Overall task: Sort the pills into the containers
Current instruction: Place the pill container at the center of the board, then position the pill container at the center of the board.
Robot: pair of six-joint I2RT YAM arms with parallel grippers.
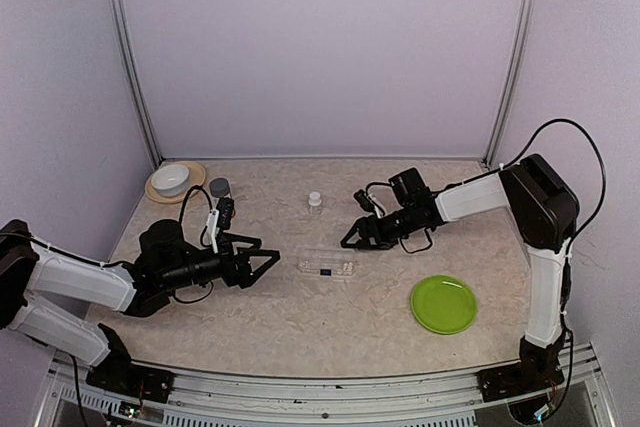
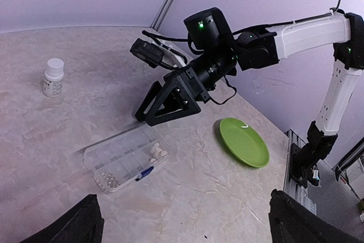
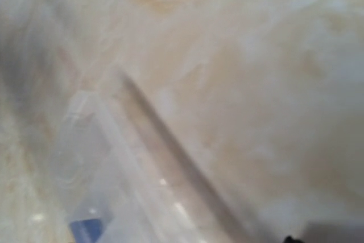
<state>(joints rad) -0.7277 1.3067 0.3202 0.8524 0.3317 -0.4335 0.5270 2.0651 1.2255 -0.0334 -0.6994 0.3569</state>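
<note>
The containers are one flat clear compartment box (image 1: 327, 267) lying mid-table between the arms, also clear in the left wrist view (image 2: 122, 160). Whitish pills (image 2: 158, 151) lie in one compartment beside the box's blue mark (image 2: 145, 172). Smaller pale pieces (image 2: 108, 180) sit in a corner compartment. My left gripper (image 1: 268, 263) is open, left of the box, with nothing between its fingers (image 2: 79, 226). My right gripper (image 1: 352, 241) hovers low over the box's far right end with jaws apart, holding nothing visible (image 2: 145, 120). The right wrist view is blurred, showing the box edge (image 3: 142, 157).
A small white bottle (image 1: 315, 202) stands behind the box. A green plate (image 1: 443, 304) lies at the front right. At the back left are a white bowl on a tan saucer (image 1: 173, 180) and a grey-capped bottle (image 1: 219, 188). Walls enclose the table.
</note>
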